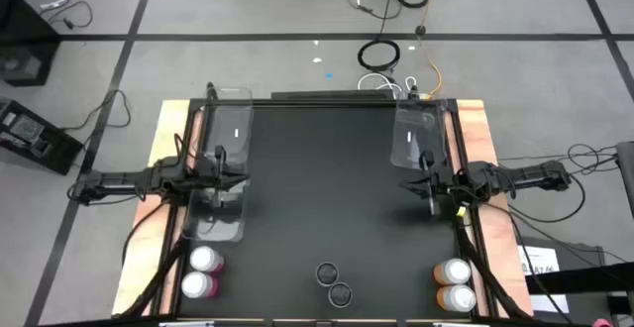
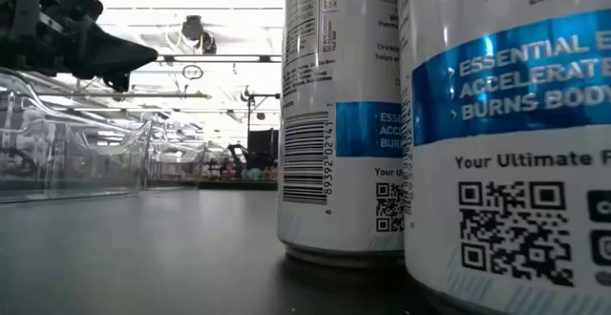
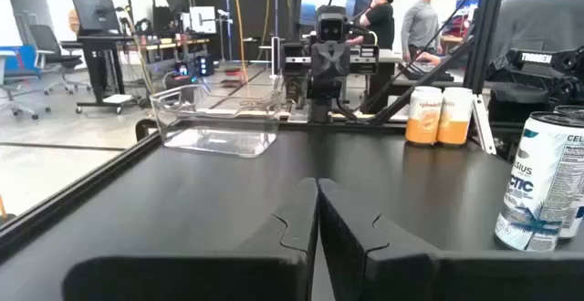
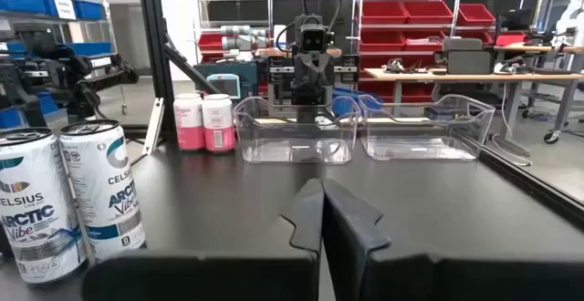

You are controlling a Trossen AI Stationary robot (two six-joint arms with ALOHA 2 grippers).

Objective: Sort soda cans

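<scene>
Six soda cans, all upright on the black table (image 1: 327, 188), grouped by colour along its near edge. Two pink cans (image 1: 201, 272) side by side at the left near corner, just beyond the near end of the left clear bins (image 1: 220, 168); also seen in the right wrist view (image 4: 203, 121), touching each other beside a bin. Two orange cans (image 1: 454, 284) touching at the right near corner, seen likewise in the left wrist view (image 3: 438, 116). Two dark-topped cans (image 1: 333, 283) close together at the middle of the near edge, white-bodied with blue print from the side (image 4: 68, 196), and filling the low view (image 2: 344, 115) at close range.

Left gripper (image 1: 241, 180) well above the left bins, about midway along the left side, fingers (image 3: 292, 223) pressed together and holding nothing. Right gripper (image 1: 421, 180) opposite it, just past the near end of the right clear bin (image 1: 414, 134), fingers (image 4: 306, 214) likewise closed against each other and empty. Both well apart from every can. Each gripper pointing across the table toward the other arm.

Three clear bins lying lengthwise, two along the left side of the table and one along the right, all without cans inside. Two people standing in the room beyond (image 3: 401, 18), far from the table. Cables on the floor past the far edge (image 1: 381, 54).
</scene>
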